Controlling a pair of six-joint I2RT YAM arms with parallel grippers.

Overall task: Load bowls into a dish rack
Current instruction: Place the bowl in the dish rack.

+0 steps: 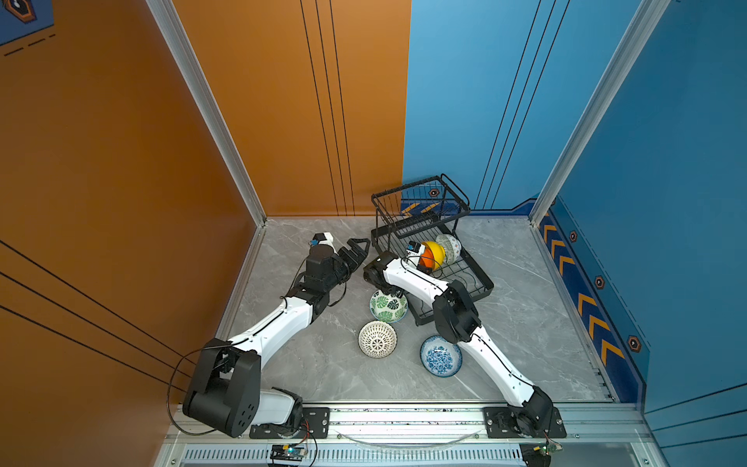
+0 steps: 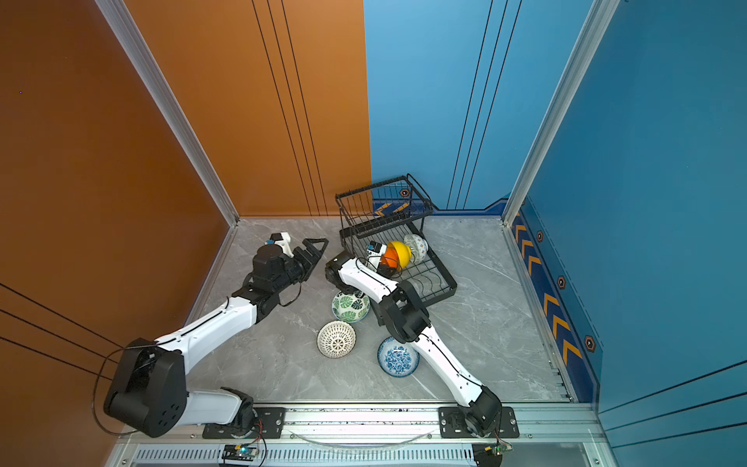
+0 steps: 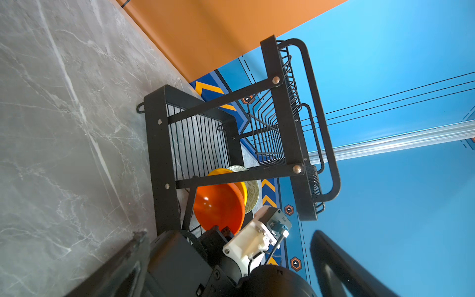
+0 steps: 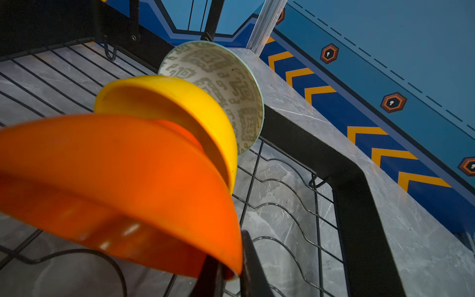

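Note:
The black wire dish rack (image 1: 481, 279) (image 2: 444, 283) stands at the back of the table, its raised basket tier at the far end. Three bowls stand on edge in its base: grey-green patterned (image 1: 450, 244) (image 4: 221, 74), yellow (image 1: 435, 248) (image 4: 185, 102) and orange (image 1: 426, 258) (image 4: 128, 167). My right gripper (image 4: 231, 257) is shut on the orange bowl's rim inside the rack. My left gripper (image 1: 361, 246) (image 3: 228, 237) hangs open and empty just left of the rack. On the table lie the leaf bowl (image 1: 388, 307), lattice bowl (image 1: 377, 339) and blue floral bowl (image 1: 440, 356).
The right forearm (image 1: 416, 283) crosses over the rack's near corner and the leaf bowl's edge. Orange and blue walls close the back and sides. An aluminium rail (image 1: 404, 416) runs along the front. Bare marble tabletop (image 1: 525, 323) lies right of the rack.

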